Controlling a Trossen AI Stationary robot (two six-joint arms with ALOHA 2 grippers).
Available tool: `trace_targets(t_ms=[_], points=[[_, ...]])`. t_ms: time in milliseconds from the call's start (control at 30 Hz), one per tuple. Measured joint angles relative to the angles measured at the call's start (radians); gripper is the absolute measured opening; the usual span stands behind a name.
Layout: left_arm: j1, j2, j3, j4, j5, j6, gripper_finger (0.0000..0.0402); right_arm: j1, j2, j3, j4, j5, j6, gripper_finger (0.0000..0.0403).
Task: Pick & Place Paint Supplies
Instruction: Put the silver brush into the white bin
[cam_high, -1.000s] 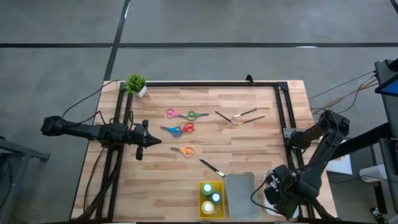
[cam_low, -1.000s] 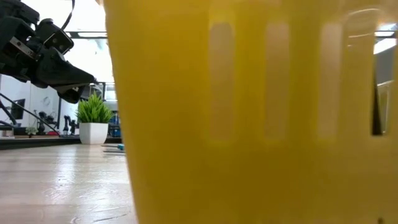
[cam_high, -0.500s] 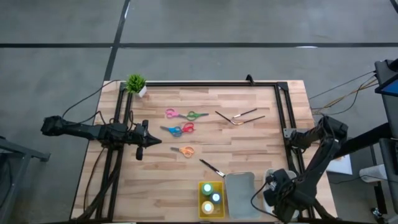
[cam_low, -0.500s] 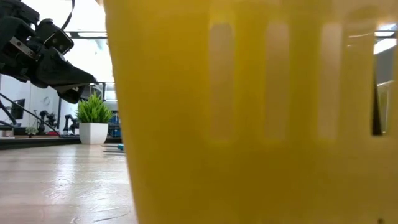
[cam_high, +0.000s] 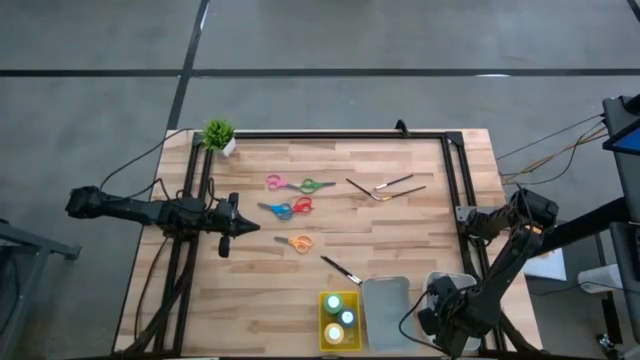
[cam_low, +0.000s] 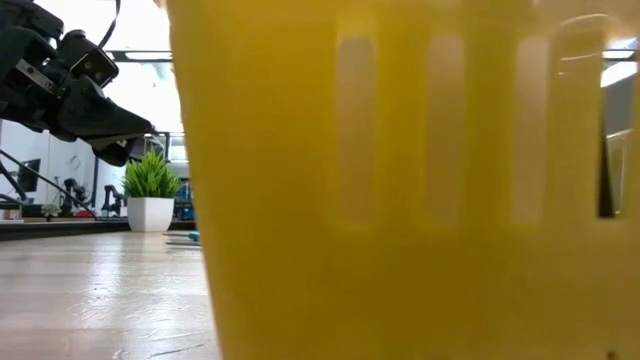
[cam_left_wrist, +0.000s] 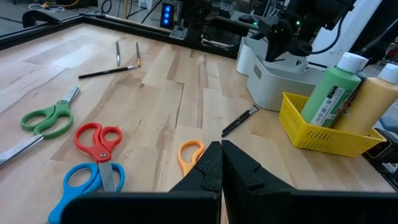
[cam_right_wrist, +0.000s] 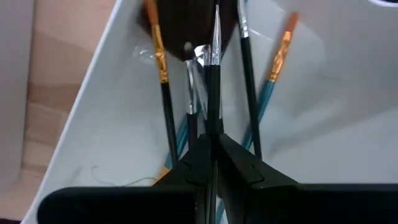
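Since a second ago, only the right arm has shifted, toward the table's near edge. Right gripper (cam_right_wrist: 213, 163), jaws clamped on a thin black brush (cam_right_wrist: 214, 93), holds it lengthwise, bristles pointing away, over the white tray (cam_right_wrist: 348, 118) among other brushes (cam_right_wrist: 163, 99). Left gripper (cam_left_wrist: 221, 163), closed empty, hovers left of the scissors (cam_left_wrist: 188, 155).

**Four cameras, one table**

The high view looks straight down on the whole table (cam_high: 400, 240). The low view sits at tabletop height, pressed against the yellow tray (cam_low: 400, 200). The wrist views look close, the left forward, the right down into the white tray; the left shares the scissors (cam_left_wrist: 98, 142) with the high view.
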Motion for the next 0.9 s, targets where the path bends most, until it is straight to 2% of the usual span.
trace_targets(t_ms=[500, 900], points=[[0.0, 0.0, 0.0, 0.0, 0.0, 0.0, 0.0, 0.0, -0.001, -0.025, 0.031, 0.0, -0.039, 0.0014], [0.0, 0.0, 0.0, 0.0, 0.0, 0.0, 0.0, 0.001, -0.001, 0.005, 0.033, -0.001, -0.042, 0.0014]])
